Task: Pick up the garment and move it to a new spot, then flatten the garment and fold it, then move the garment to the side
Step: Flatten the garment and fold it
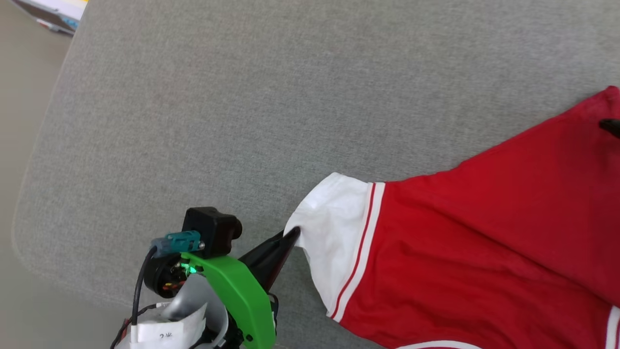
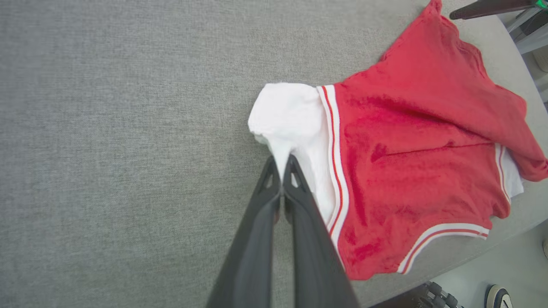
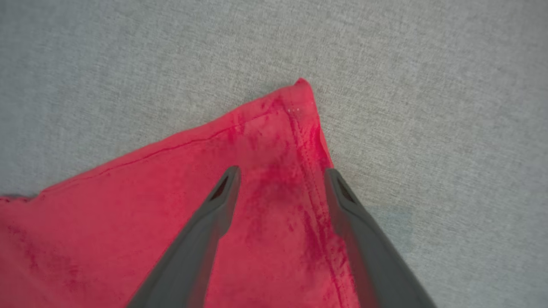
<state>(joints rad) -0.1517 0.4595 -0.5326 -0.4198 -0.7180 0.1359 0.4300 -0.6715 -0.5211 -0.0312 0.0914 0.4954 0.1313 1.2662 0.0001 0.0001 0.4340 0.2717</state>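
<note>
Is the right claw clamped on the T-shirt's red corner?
No, the right claw is open, its fingers spread apart over the T-shirt.

Your right pincer [image 3: 282,172] is spread wide at lower middle of the frame, one finger over the red garment [image 3: 128,214], the other along its stitched hem. The garment's corner points toward top center, lying flat on the grey desk [image 3: 428,85].

My left gripper [image 2: 281,164] is dark grey, the sleeve [image 2: 291,115] at its tips white with thin red-and-white stripes [image 2: 335,145], the shirt [image 2: 411,141] beyond plain red, the surface [image 2: 107,128] beneath mottled grey, my wrist bracket [image 1: 237,291] bright green.
</note>
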